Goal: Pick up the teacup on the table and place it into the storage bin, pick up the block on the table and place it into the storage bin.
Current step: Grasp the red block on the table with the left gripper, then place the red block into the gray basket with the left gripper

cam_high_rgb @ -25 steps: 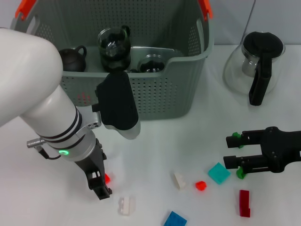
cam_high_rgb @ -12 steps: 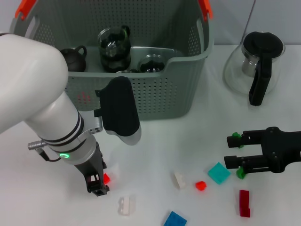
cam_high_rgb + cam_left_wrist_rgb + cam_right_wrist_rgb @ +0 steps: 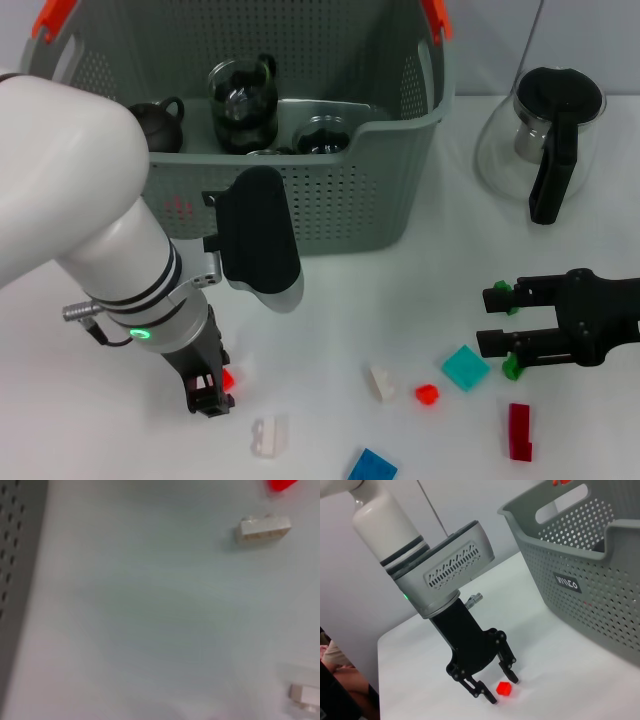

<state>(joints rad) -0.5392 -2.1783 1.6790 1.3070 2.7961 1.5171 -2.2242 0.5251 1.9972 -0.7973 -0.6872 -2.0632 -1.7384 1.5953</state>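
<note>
Block (image 3: 228, 379) between left end effector (image 3: 212, 392) fingers.

Head view: high, facing forward-down over table (image 3: 420, 290). Left wrist view: close above tabletop, storage bin (image 3: 15, 555) at edge. Right wrist view: low, sideways; shares red block (image 3: 504, 688), left gripper (image 3: 492, 685).

Pale tabletop (image 3: 150, 620); perforated storage bin (image 3: 15, 580) wall at edge; two white blocks (image 3: 263, 529) (image 3: 305, 695) apart; red block (image 3: 282, 484) partly cropped.
</note>
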